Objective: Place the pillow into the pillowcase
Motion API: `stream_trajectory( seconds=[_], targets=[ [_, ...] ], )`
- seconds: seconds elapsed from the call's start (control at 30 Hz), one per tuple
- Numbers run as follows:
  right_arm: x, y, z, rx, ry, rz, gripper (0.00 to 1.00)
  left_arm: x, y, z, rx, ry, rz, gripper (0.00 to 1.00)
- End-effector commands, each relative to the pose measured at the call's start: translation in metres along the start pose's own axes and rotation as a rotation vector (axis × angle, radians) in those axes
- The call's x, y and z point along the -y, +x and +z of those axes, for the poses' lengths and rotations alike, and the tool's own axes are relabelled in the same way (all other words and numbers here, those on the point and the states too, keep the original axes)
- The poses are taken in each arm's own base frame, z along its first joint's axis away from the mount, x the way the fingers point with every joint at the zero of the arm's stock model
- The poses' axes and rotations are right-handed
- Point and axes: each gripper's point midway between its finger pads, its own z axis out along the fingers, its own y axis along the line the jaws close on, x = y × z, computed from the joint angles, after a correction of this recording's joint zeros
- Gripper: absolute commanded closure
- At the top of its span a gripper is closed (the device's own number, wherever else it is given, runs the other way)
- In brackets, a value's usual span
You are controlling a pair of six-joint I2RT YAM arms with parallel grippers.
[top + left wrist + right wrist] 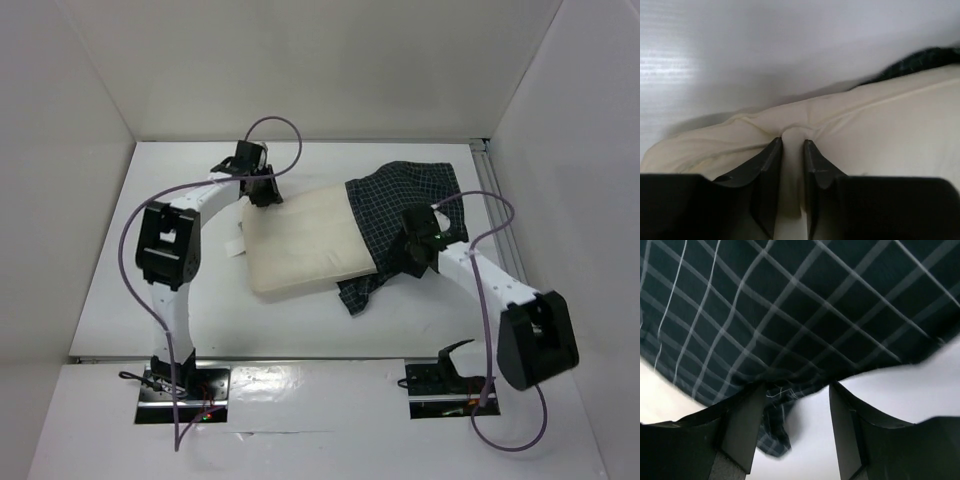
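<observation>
Cream pillow (300,245) lay at the middle of the bench (300,335), its 3 o'clock end under the mouth of the checked pillowcase (405,195). Left hand (792,142) sat at the pillow's 11 o'clock corner, clenched on a pucker of its cover; we judged this a grip for pushing. Right hand (796,386) stood released at the case's 5 o'clock edge, hem draped over one finger, probably to lift the mouth.

No readable writing anywhere; the small white tag (237,246) on the pillow (300,240) is too tiny to make out.
</observation>
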Motion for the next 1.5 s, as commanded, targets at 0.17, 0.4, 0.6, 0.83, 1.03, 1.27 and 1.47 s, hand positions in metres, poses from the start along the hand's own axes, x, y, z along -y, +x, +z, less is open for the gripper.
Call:
stream_trajectory(
  seconds=[0.17,0.4,0.6,0.83,1.03,1.27,1.47],
  targets=[
    [-0.079,-0.127,0.061,0.196,-0.013,-0.111,0.31,0.047,0.129,-0.110,-0.181,0.242,0.056,0.67],
    [-0.124,-0.201,0.009,0.356,-0.047,-0.227,0.25,0.079,0.171,-0.179,-0.198,0.314,0.174,0.26],
    [-0.194,-0.127,-0.029,0.322,-0.239,-0.586,0.25,0.010,0.101,-0.189,0.019,0.081,0.027,0.33],
    [-0.240,0.007,-0.031,0.222,-0.242,-0.922,0.19,-0.042,0.116,-0.170,-0.021,0.085,-0.233,0.30],
    [-0.222,0.034,0.032,0.129,-0.054,-0.912,0.16,-0.044,0.135,-0.158,-0.043,0.170,-0.295,0.29],
    [-0.206,0.030,0.067,0.096,0.032,-0.905,1.00,-0.011,0.153,-0.144,-0.113,0.269,-0.216,0.28],
    [-0.239,-0.022,-0.016,0.131,-0.389,-0.789,1.00,0.022,0.157,-0.132,-0.130,0.418,-0.157,0.27]
  ],
)
